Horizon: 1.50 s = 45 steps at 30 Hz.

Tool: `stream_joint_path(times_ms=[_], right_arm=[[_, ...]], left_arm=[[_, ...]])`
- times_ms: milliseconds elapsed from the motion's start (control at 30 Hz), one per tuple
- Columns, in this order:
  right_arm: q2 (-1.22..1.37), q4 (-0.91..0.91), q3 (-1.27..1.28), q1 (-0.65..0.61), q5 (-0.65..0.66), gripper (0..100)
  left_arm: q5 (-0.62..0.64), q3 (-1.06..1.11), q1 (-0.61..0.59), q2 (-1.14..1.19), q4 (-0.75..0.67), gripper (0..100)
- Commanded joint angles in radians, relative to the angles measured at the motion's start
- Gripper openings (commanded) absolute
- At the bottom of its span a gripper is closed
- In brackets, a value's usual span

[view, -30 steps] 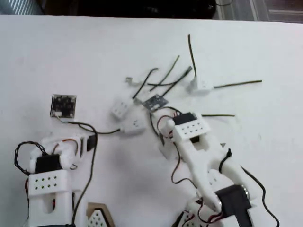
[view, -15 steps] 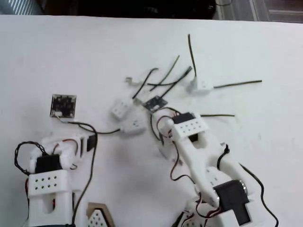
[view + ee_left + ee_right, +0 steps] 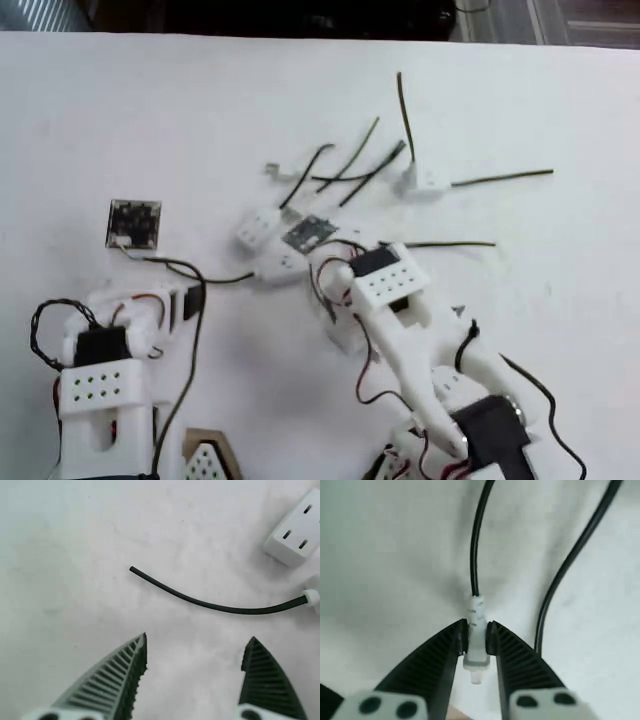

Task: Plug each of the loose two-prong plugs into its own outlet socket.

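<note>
Pinching a small white plug [image 3: 476,652] by its body, the right gripper [image 3: 476,626] had its ribbed black fingers [image 3: 445,655] pressed against both sides. The plug's thin black cord [image 3: 479,540] ran straight away from the tips over the white table [image 3: 150,120]. Seen from above, the right arm [image 3: 385,275] sat near the white rectangular outlet block [image 3: 258,228], on the block's right. The left gripper [image 3: 198,639] hung spread wide with nothing between its jaws, well apart from the block. A second white outlet block lay just beside the block, and its curved black cord [image 3: 210,602] trailed away from the block to a free end. The right arm's small grey camera board [image 3: 308,233] hung just to the block's right, and the left arm's dark square camera board [image 3: 133,222] hung well to its left.
</note>
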Motion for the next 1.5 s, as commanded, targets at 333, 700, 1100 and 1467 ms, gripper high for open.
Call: stream_joint_path(times_ms=[333, 700, 1100, 1467], right_arm=[[0.094, 0.099, -0.091, -0.004, 0.0, 6.9], [0.122, 0.124, -0.086, -0.001, 0.002, 7.0], [0.137, 0.15, -0.086, -0.001, 0.002, 12.2], [0.142, 0.147, -0.086, 0.064, 0.008, 7.0]], left_arm=[[-0.012, 0.011, -0.005, -0.021, -0.034, 31], [-0.012, 0.011, -0.007, -0.021, -0.037, 31], [-0.012, 0.011, -0.007, -0.021, -0.037, 31], [-0.012, 0.011, -0.005, -0.021, -0.037, 31]])
